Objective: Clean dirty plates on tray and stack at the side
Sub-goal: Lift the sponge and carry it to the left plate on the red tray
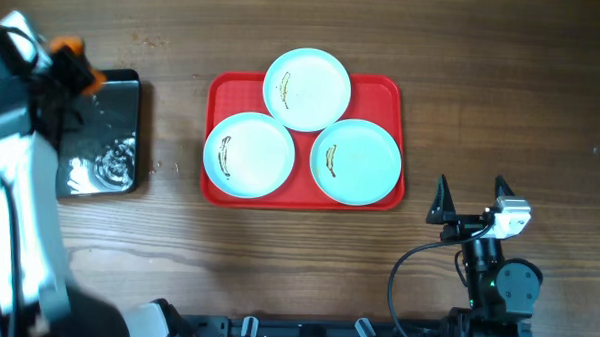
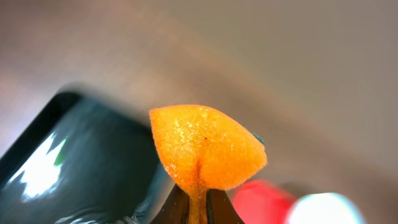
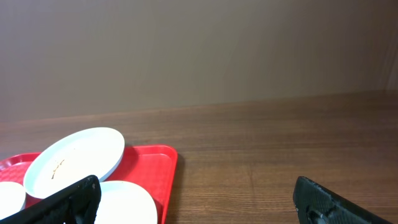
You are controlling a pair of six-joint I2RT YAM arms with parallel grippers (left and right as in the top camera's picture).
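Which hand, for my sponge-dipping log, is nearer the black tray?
Left. The left hand hangs over the black tray's top-left corner; the right hand sits beyond the red tray.

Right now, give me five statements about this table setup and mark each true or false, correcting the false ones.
1. The plates all sit on the red tray. True.
2. The left gripper is shut on an orange sponge. True.
3. The right gripper holds a plate. False: it is open and empty, apart from the tray.
4. Every plate is clean. False: dark or yellowish smears show on all three.
5. The black tray lies on the right arm's side. False: it lies on the left arm's side of the red tray.
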